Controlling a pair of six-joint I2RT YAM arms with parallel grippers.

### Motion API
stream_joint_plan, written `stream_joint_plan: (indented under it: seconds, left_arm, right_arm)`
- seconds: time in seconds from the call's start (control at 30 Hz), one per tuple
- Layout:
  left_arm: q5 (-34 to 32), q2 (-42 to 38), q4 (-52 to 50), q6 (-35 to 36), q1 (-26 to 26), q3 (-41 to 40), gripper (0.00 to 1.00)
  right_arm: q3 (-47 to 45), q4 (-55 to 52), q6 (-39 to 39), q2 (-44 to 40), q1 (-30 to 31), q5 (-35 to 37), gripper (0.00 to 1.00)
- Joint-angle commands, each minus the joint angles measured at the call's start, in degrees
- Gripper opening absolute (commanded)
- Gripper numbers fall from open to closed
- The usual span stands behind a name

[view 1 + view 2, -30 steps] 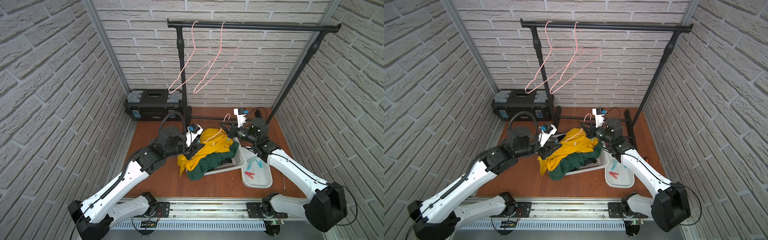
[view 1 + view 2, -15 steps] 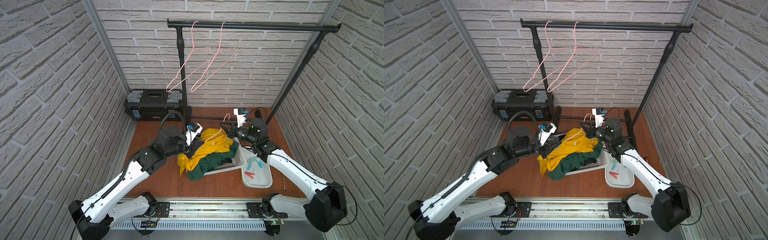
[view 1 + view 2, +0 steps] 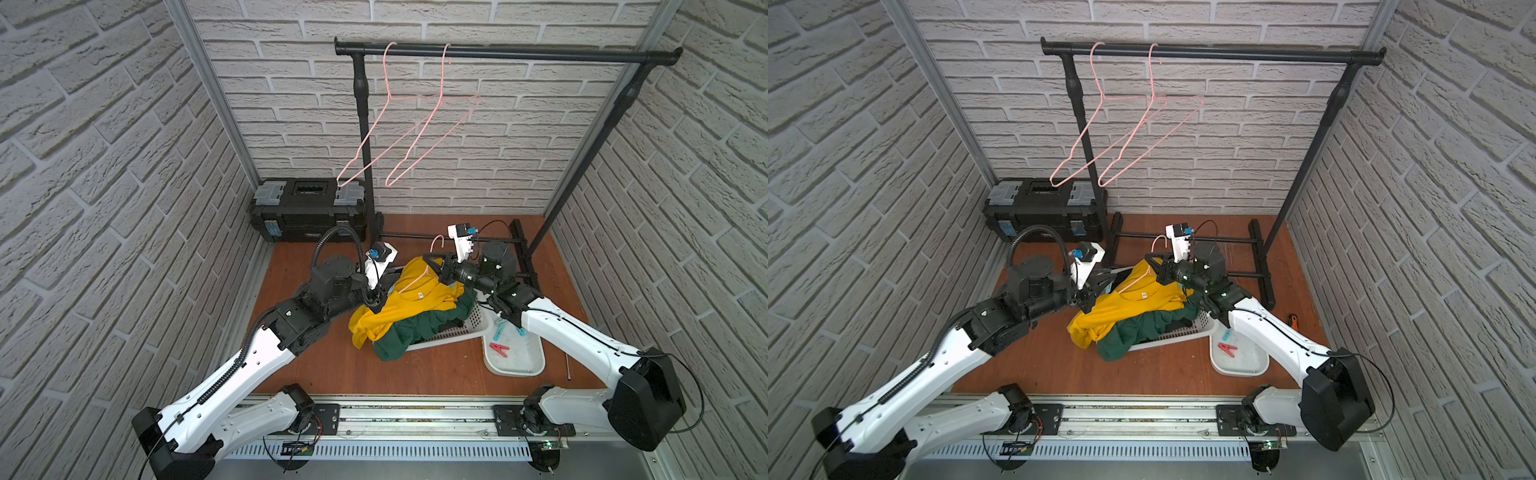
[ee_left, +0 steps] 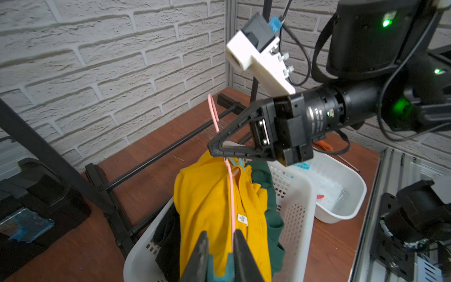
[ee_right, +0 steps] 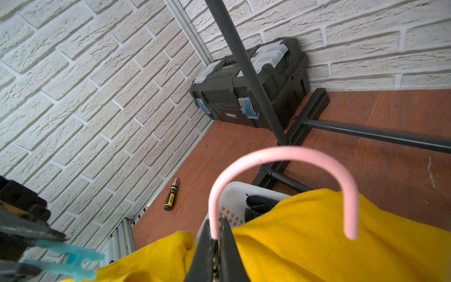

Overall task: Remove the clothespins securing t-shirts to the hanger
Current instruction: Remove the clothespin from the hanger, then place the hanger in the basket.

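Brick-pattern walls on three sides, brown wooden tabletop (image 3: 436,374) below. Black rack (image 3: 498,52) along the far edge, toolbox (image 3: 307,208) in the far left corner, small screwdriver (image 5: 170,195) near the left edge.

Mid-tabletop, white basket (image 3: 469,326) with shirts spilling over its near rim: yellow shirt (image 3: 415,299) on top, green shirt (image 3: 407,336) under it, black shirt (image 4: 168,232) down inside, mostly hidden.

Pink wire hanger (image 5: 280,152) lies along the yellow shirt, hook raised clear of the cloth. Reaching in from the right edge, the right gripper (image 4: 216,149) is pinched tight on the hanger's neck, just below the hook.

From the left edge, the left gripper (image 4: 220,235) meets the yellow shirt's shoulder, at the low end of the hanger. Jaws narrow, pressed on a teal clothespin (image 5: 68,260) that sits between the fingers (image 4: 241,254). Its tips are just beside the yellow cloth; whether they bite cloth and wire, cannot tell.

White tray (image 3: 519,357) just beside the basket, toward the near right corner, partly under the right arm. Loose in it: teal pins (image 3: 498,330) and one red pin (image 3: 498,348), well apart from both grippers. Held clothespin and tray sit on opposite sides of the basket.
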Motion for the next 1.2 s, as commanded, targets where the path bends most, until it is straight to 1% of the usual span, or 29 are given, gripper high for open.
stream_joint_plan:
  seconds: [0.0,0.17,0.3,0.33,0.4,0.47,0.67,0.8,1.03,1.17]
  left_arm:
    - [-3.12,-2.63,5.35,0.99,0.27,-1.34,0.2]
    - [-3.41,-3.57,4.6,1.36,0.26,-1.82,0.2]
    - [-2.5,-3.72,4.68,0.82,0.27,-2.45,0.2]
    - [-2.09,-3.8,5.07,0.52,0.33,-2.68,0.2]
    - [-1.27,-3.81,5.78,0.13,0.22,-3.08,0.2]
    - [-0.61,-3.52,6.26,-0.18,0.19,-3.34,0.2]
    - [0.81,-2.5,9.92,-1.5,-0.32,-4.47,0.23]
    - [2.04,-0.5,12.2,-2.63,-1.2,-4.59,0.23]
    - [2.47,5.38,15.24,-1.92,-5.31,-2.63,0.23]
    - [3.2,9.34,19.62,-3.34,-7.39,-1.77,0.23]
  right_arm:
    - [0.07,-0.29,1.01,1.89,2.33,0.09,0.05]
    - [-0.08,-0.19,1.38,4.47,3.55,0.53,0.1]
    - [0.13,0.37,2.67,5.2,3.66,0.6,0.23]
    - [0.16,0.15,2.76,5.04,3.66,1.06,0.28]
    - [0.07,-0.02,3.09,4.41,3.67,1.86,0.33]
    - [-0.17,-0.63,3.14,3.4,3.66,3.2,0.36]
    - [-2.96,-1.85,3.78,-1.06,3.41,7.59,0.49]
    - [-5.19,-3.03,3.61,-4.53,2.55,9.15,0.53]
    - [-8.89,-7.79,2.4,-13.23,-0.57,12.9,0.66]
    - [-11.17,-11.06,1.83,-19.56,-2.85,15.66,0.69]
